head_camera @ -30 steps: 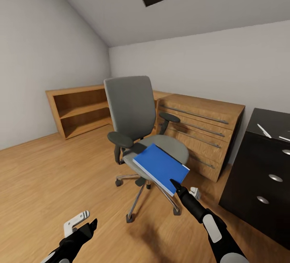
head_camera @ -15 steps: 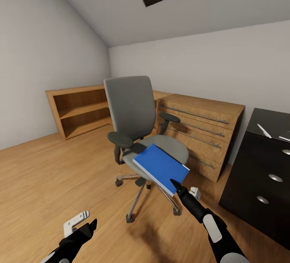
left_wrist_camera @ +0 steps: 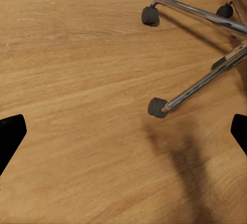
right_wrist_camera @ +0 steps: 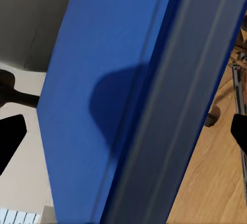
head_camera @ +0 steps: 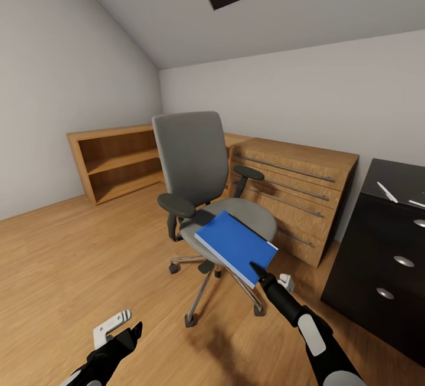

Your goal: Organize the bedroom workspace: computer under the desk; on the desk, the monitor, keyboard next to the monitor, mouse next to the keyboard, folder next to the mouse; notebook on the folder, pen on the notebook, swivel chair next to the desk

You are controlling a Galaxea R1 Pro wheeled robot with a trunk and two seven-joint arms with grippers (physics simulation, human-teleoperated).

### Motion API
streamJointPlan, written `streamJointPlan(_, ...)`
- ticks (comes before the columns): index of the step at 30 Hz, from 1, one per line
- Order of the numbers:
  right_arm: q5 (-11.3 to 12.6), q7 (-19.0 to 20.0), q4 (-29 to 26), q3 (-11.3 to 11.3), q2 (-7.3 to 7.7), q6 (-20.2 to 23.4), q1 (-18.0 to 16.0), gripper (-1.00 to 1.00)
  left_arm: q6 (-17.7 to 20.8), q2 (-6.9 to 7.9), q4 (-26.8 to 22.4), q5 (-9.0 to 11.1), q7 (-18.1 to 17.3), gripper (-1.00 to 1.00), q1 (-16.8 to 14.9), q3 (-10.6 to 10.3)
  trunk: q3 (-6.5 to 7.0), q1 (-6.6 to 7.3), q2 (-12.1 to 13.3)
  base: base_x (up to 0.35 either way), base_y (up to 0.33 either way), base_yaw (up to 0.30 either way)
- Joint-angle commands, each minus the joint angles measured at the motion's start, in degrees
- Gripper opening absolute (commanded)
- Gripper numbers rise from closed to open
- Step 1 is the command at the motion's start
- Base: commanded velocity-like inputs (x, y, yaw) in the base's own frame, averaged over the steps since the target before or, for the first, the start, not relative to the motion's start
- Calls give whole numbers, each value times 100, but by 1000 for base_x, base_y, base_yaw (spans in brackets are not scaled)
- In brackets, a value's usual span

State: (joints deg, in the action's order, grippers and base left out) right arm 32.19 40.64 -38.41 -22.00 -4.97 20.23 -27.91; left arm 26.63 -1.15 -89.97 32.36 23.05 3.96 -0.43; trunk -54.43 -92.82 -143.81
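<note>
Head view shows the flat bright blue folder [head_camera: 236, 245] lying tilted on the front edge of the grey-seated swivel chair [head_camera: 200, 185], overhanging toward the robot. The right gripper [head_camera: 255, 270] sits at the folder's near corner, fingers spread in the right wrist view, folder [right_wrist_camera: 134, 100] between them. The left gripper [head_camera: 131, 331] hangs spread above the light wood floor [left_wrist_camera: 77, 80]. A white pen [head_camera: 386, 192] lies on the black surface [head_camera: 401, 179].

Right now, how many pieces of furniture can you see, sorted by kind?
Grey swivel chair with chrome base: 1
Light-wood open shelf unit: 1
Light-wood drawer cabinet: 1
Black drawer unit with round silver knobs: 1
Total: 4
</note>
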Motion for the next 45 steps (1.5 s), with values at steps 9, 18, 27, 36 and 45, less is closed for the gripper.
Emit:
streamJointPlan(9,391,91,0,-35,15,52,-4,100,7,-6,25,60,50,100,-1,-9,-5,1,-2,0,0,0)
streamJointPlan(18,622,93,0,-21,30,52,-4,100,0,-8,42,60,50,100,-1,-9,-5,1,-2,0,0,0)
streamJointPlan(27,630,93,0,-15,31,52,-4,100,-8,-16,43,52,50,100,-1,-11,-5,1,-2,0,0,0)
streamJointPlan(36,630,93,0,-21,34,52,-4,100,-14,-17,42,47,53,100,-1,-11,-5,1,-2,0,0,0)
streamJointPlan(45,631,87,-8,-21,34,52,-4,-100,-11,-17,41,50,57,100,-1,-11,-5,1,-2,0,0,0)
